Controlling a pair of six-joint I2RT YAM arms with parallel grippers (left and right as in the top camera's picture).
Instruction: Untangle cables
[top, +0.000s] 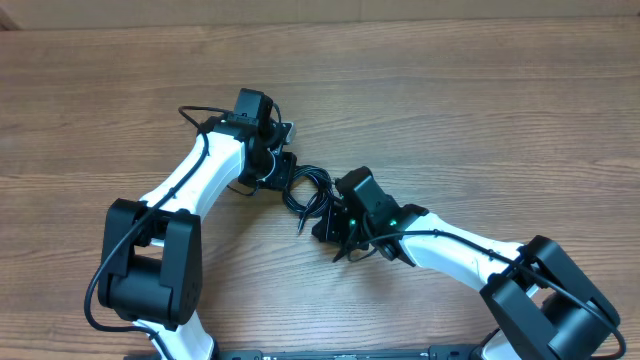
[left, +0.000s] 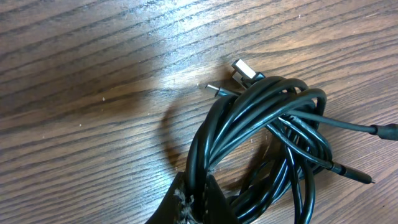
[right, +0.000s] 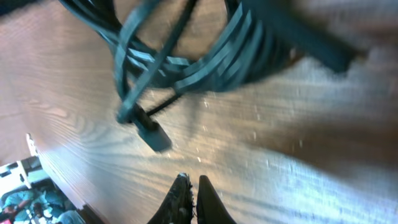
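Note:
The cables (top: 305, 190) are a coiled tangle of thin black cords on the wooden table between my two arms. In the left wrist view the cables (left: 261, 118) loop over each other, and two silver-tipped plugs (left: 244, 68) stick out at the top. My left gripper (left: 198, 186) is shut on a few strands at the coil's near edge; from above the left gripper (top: 280, 170) sits at the bundle's left. My right gripper (right: 193, 180) is shut with nothing between its fingers, short of the cables (right: 186, 56) and a dangling plug (right: 152, 134). From above, the right gripper (top: 318, 228) is just below the bundle.
The wooden table (top: 480, 100) stretches all round the bundle. Thicker black wires (top: 195, 115) run along both white arms. The right wrist view is blurred; the table's edge (right: 37, 162) shows at its lower left.

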